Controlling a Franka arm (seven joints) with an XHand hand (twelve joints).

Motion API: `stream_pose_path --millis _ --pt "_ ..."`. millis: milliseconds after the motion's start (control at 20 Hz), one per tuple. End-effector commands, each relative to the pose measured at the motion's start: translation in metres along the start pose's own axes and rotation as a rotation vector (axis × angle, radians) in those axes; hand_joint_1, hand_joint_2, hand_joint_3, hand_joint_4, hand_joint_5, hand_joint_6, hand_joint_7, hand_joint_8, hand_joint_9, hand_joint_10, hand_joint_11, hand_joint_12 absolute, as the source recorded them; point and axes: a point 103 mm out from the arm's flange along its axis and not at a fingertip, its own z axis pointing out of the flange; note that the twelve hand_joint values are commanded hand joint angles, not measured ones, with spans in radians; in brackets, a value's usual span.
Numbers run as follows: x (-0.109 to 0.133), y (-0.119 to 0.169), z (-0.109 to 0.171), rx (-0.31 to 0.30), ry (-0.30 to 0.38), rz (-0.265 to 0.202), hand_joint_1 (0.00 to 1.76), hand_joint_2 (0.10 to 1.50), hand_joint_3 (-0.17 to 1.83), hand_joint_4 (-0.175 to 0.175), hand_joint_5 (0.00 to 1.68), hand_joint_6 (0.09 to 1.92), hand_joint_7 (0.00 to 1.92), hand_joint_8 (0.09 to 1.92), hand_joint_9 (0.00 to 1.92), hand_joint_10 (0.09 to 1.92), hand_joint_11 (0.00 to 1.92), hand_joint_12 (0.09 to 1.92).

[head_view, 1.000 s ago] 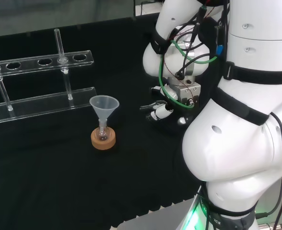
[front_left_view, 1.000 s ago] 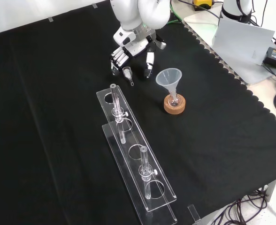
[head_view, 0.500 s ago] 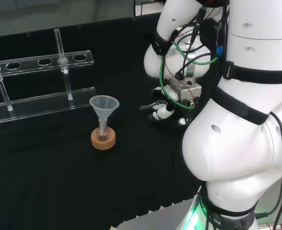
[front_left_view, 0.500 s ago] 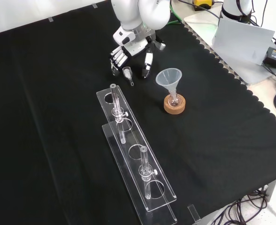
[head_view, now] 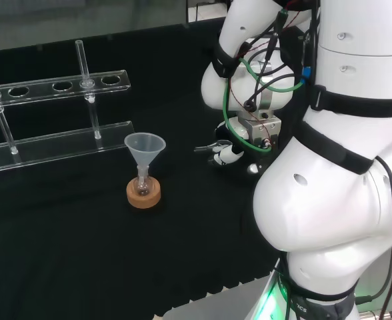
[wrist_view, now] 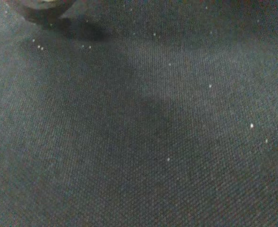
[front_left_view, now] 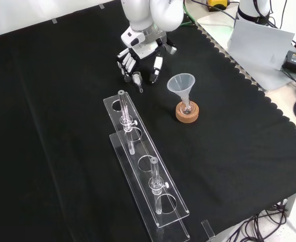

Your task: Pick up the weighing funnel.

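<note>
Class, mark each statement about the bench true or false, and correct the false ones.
1. The funnel stands mouth up in a small flask on a cork ring. True.
2. The hand is curled round the funnel. False: it is apart from the funnel, up and to the left in the front view.
3. The weighing funnel is to the right of the cork ring in the front view. False: it is to the left, close below the hand.
4. Glass tubes stand upright in a clear rack. True.
5. The cloth on the bench is white. False: it is black.
</note>
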Motion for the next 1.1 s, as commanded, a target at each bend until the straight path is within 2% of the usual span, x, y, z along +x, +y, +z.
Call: stream_pose_path --millis 50,600,800,1100 --pt "0.0011 0.0017 -0.0023 -0.013 -0.006 0.001 0.75 0.82 0.08 0.072 0.81 0.14 0.80 0.44 0.56 0.57 0.00 1.32" --pt "0.0016 0.0052 -0.0019 -0.022 -0.015 0.009 0.79 0.80 0.10 0.077 0.87 0.20 0.89 0.41 0.62 0.53 0.00 1.36" --pt "0.0017 0.0028 -0.0037 -0.071 0.002 0.009 0.81 0.79 0.13 0.080 0.88 0.26 0.93 0.39 0.69 0.50 0.00 1.44" --pt "0.0015 0.0016 -0.0059 -0.113 0.002 0.004 0.83 0.72 0.26 0.088 0.90 0.41 1.06 0.37 0.86 0.43 0.00 1.54"
